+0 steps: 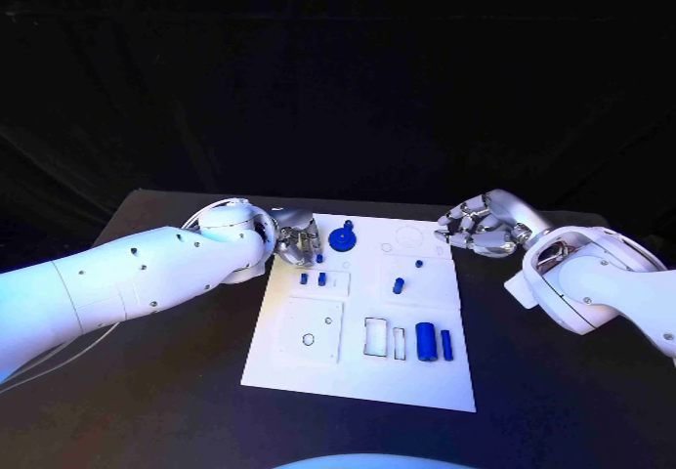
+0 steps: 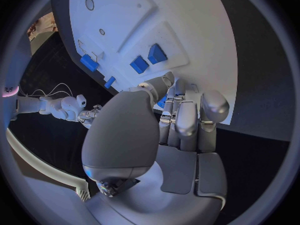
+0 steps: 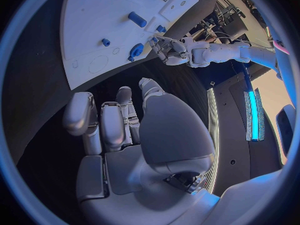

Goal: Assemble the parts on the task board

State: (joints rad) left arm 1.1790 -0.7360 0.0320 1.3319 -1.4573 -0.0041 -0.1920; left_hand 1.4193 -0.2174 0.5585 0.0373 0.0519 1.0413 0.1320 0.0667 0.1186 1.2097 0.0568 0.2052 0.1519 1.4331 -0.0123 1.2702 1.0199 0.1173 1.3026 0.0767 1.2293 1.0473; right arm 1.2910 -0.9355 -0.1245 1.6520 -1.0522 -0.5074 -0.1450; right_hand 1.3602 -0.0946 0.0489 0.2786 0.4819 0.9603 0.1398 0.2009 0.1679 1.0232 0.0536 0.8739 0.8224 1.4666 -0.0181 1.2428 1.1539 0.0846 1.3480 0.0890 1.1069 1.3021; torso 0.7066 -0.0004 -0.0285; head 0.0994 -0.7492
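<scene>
- Left hand (image 1: 295, 237) rests at the task board's (image 1: 353, 371) far-left corner; its wrist view shows curled fingers (image 2: 187, 120) seemingly pinching a blue part (image 2: 162, 102).
- Right hand (image 1: 479, 227), curled in, holds nothing, off the board's far-right corner above the table (image 1: 169, 410).

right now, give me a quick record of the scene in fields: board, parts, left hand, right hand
board: white task board lying flat on the black table
parts: small blue parts on the board, among them a round blue disc near the far edge and two blue cylinders lying flat near the front
left hand: left hand at the board's far left corner, fingers curled over a small blue part; whether it grips it is unclear
right hand: right hand off the board's far right corner, fingers curled, holding nothing
</scene>
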